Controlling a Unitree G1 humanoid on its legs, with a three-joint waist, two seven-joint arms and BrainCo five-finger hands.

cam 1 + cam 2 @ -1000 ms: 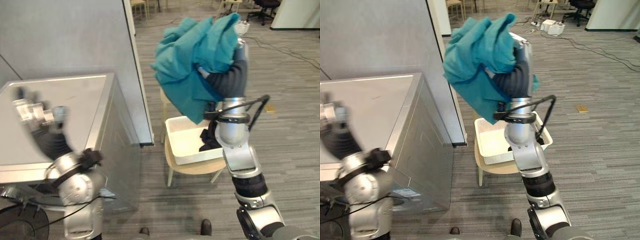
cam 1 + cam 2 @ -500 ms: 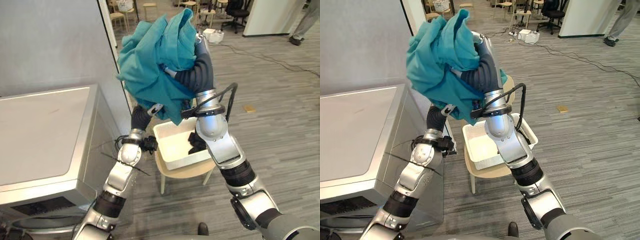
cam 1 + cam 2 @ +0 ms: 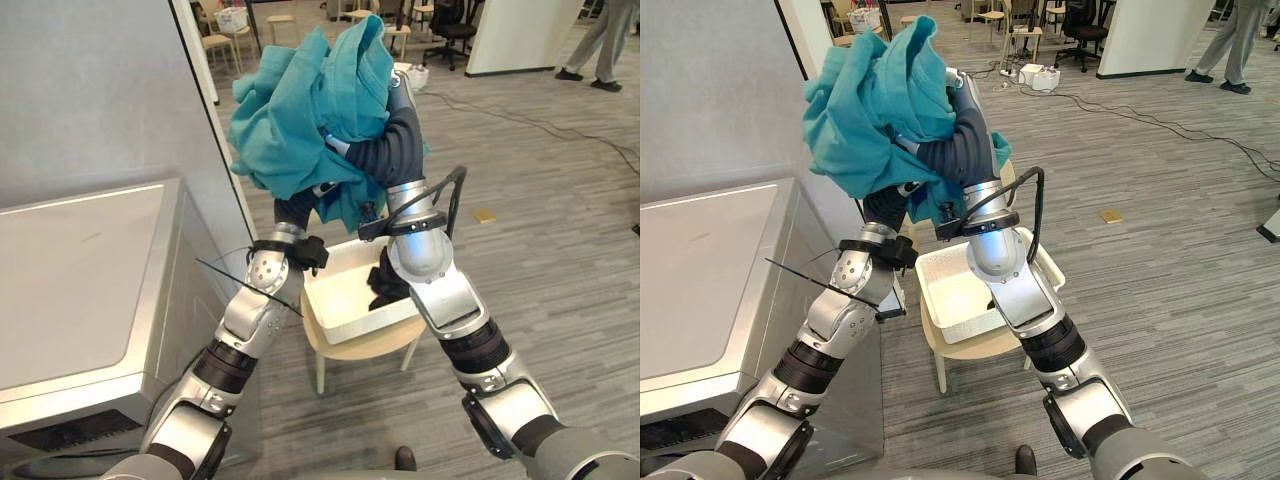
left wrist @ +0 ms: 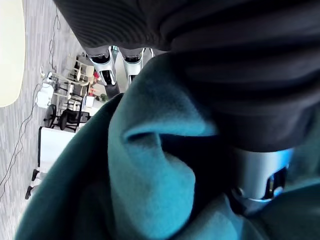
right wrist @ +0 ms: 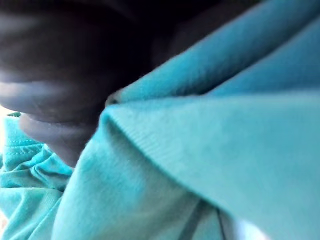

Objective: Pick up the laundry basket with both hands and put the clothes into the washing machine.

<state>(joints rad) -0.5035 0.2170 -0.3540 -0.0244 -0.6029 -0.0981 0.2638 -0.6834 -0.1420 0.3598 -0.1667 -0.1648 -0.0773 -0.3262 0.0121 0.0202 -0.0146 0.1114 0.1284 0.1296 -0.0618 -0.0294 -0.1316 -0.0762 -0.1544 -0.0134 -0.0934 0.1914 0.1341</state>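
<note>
Teal cloth is bunched high in the air, above the basket and beside the washer. Right hand is buried in the cloth from the far side; its fingers are nearly closed on it. Left hand reaches up under the cloth; its grip cannot be told. The white basket sits on a stool, with a dark garment inside.
</note>
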